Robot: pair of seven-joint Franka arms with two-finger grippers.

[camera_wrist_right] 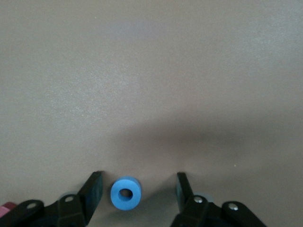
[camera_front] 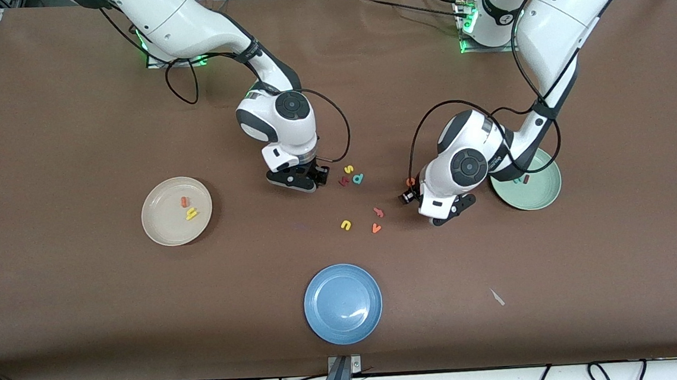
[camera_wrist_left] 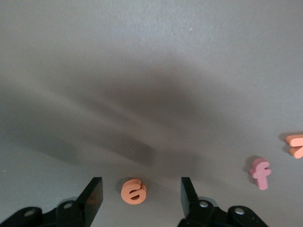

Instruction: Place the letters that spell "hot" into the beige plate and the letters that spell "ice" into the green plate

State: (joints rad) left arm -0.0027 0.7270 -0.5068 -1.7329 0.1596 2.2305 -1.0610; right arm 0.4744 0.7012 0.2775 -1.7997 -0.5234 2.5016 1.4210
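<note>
My left gripper [camera_wrist_left: 141, 198] is low over the table and open, its fingers either side of the orange e [camera_wrist_left: 133, 191], with a gap on each side. That e [camera_front: 410, 181] lies beside the green plate [camera_front: 547, 198], which holds the teal c [camera_front: 516, 180] and the dark red i [camera_front: 526, 179]. My right gripper [camera_wrist_right: 137, 194] is also open and low, straddling the blue o [camera_wrist_right: 126, 193] without touching it. The beige plate [camera_front: 162, 226] holds the orange t [camera_front: 184, 201] and the yellow h [camera_front: 191, 213].
Loose letters lie between the two grippers: a yellow s [camera_front: 348, 169], a teal letter [camera_front: 358, 178], a dark red letter [camera_front: 344, 181], a yellow u [camera_front: 346, 225], a pink f [camera_front: 379, 212] and an orange v [camera_front: 376, 228]. A blue plate [camera_front: 344, 326] sits nearest the front camera.
</note>
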